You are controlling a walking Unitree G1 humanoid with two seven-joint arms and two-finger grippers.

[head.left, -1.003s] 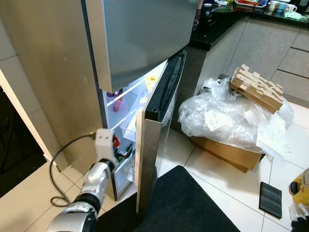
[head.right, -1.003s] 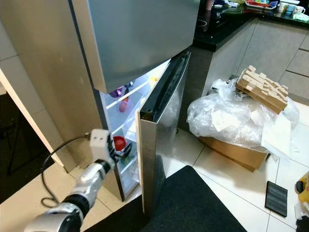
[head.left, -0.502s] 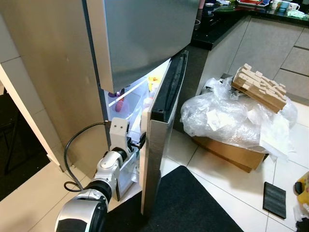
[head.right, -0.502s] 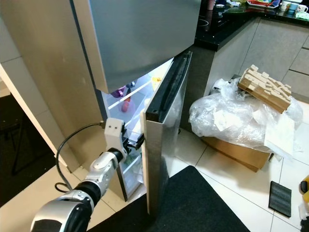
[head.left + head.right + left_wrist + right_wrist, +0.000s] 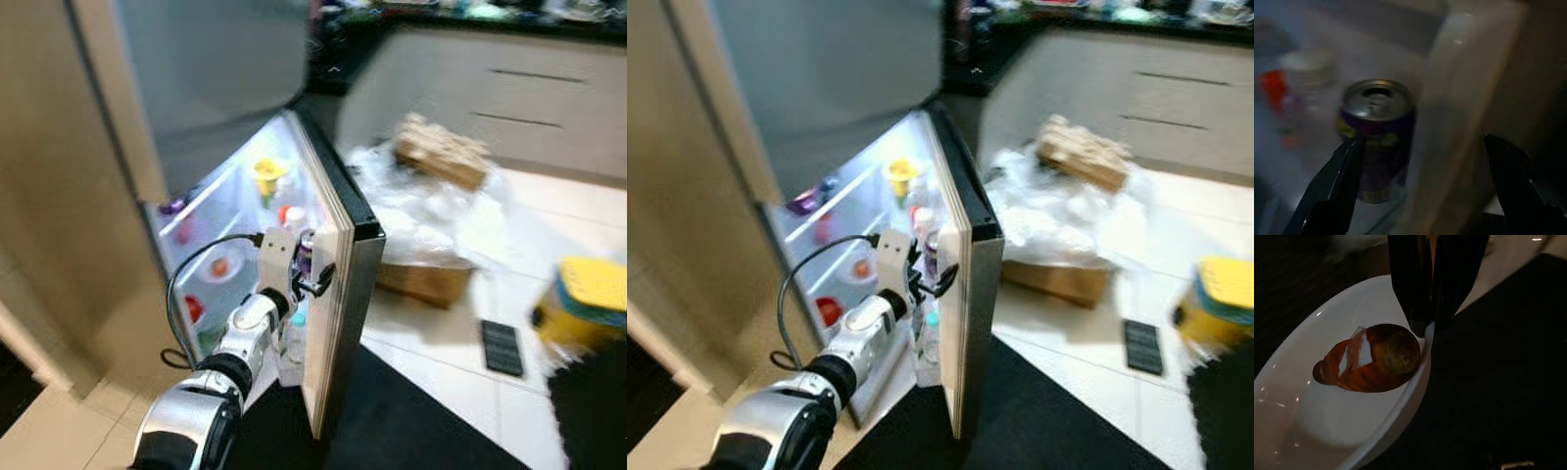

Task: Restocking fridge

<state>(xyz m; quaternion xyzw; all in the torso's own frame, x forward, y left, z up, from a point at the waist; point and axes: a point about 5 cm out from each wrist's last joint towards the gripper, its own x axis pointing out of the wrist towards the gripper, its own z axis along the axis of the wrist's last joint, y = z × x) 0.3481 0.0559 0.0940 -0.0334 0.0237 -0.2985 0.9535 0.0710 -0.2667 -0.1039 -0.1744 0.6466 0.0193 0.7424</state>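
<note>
fridge door (image 5: 338,294): lower door swung wide, interior lit, shelves stocked
left gripper (image 5: 312,277): at the door's inner edge, fingers spread wide, holding nothing; one finger on each side of the door's edge
can (image 5: 1377,129): purple can standing in the door's rack, just beside one finger (image 5: 1332,188), not gripped
right gripper (image 5: 1435,325): fingers pinched tight on the rim of a white plate (image 5: 1327,431) carrying a reddish-brown fruit (image 5: 1371,357), probably a mango (dim view)
risk: if the left arm drags along the door, a finger could knock the can over; if the plate tilts, the fruit could roll off
surface: pale tile floor (image 5: 446,352), black mat (image 5: 411,431) at the door's foot
room: kitchen; plastic-covered cardboard box (image 5: 431,230) beyond the door, yellow container (image 5: 588,299) further out, counter behind
</note>
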